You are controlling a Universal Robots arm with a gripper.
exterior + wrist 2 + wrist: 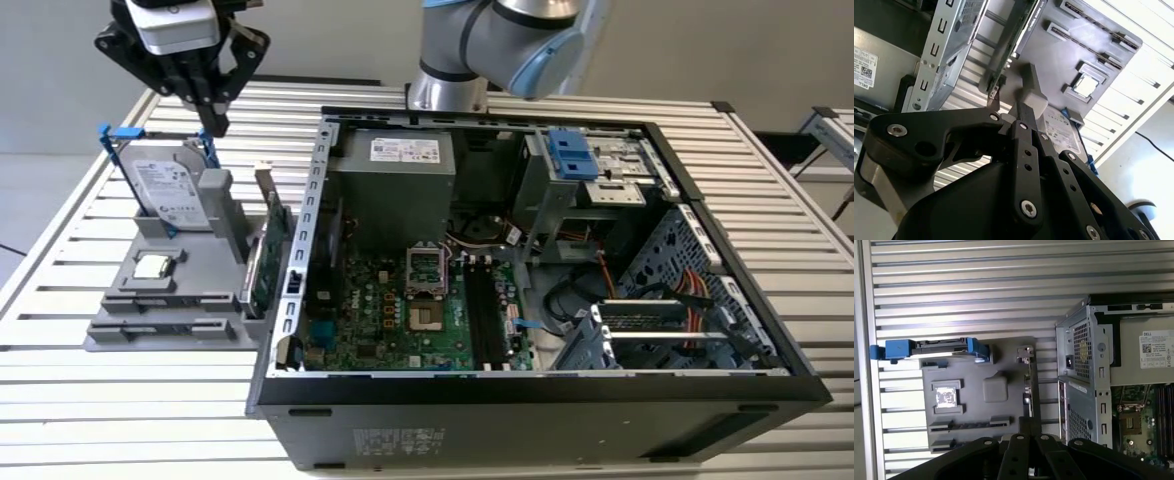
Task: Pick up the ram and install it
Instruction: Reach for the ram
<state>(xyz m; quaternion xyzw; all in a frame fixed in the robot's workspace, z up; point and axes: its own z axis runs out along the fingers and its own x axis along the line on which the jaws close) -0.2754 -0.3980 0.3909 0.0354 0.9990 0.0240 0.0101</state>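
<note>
While my gripper [214, 121] hovers above the hard drive [174, 190], jaws closed and empty, I judge pickup not begun; the ram [970, 425], near that drive, calls for parted jaws.

We see the hand [214, 122], fingers together, hanging just above the hard drive [174, 192] that stands in the gray holder [134, 325], beside the open computer [534, 420].

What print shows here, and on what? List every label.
White label on the power supply: fine print too small to read.
Label on the silver hard drive: too small to read.
Sticker on the case: too small to read.
</note>
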